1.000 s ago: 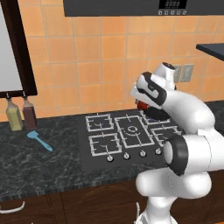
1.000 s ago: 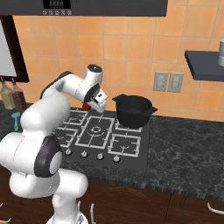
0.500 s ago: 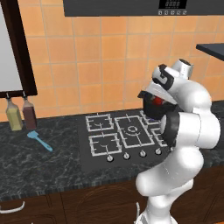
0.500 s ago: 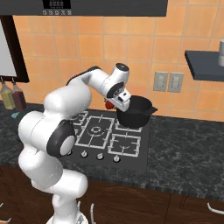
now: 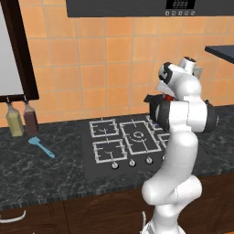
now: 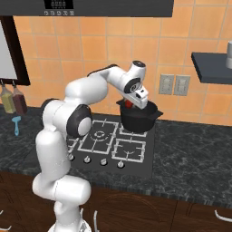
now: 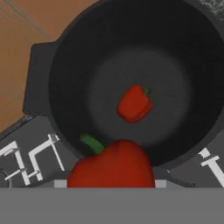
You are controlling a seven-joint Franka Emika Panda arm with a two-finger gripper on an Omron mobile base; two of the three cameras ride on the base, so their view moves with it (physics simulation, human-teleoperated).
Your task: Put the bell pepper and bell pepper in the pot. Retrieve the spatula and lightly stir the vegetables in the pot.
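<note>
My gripper (image 6: pixel 132 102) hangs just above the rim of the black pot (image 6: pixel 138 120) on the back right burner, shut on a red bell pepper (image 7: pixel 112 164) with a green stem. The held pepper shows between the fingertips in the hand view. It also peeks out red under the hand (image 6: pixel 128 104). A second bell pepper (image 7: pixel 134 104) lies on the bottom of the pot (image 7: pixel 70 65). In the left base view the arm hides most of the pot (image 5: pixel 154 109). The light-blue spatula (image 5: pixel 42 147) lies flat on the dark counter far to the left, beside the stove (image 5: pixel 125 139).
Two bottles (image 5: pixel 23 120) stand against the tiled wall behind the spatula (image 6: pixel 16 124). A dark shelf (image 6: pixel 210 68) juts from the wall to the right of the pot, above two wall sockets (image 6: pixel 174 84). Stove knobs (image 6: pixel 95 160) line the stove's front edge.
The arm has swung right and back, carrying the bell pepper from over the stove's middle to above the pot. The spatula and bottles have stayed put.
</note>
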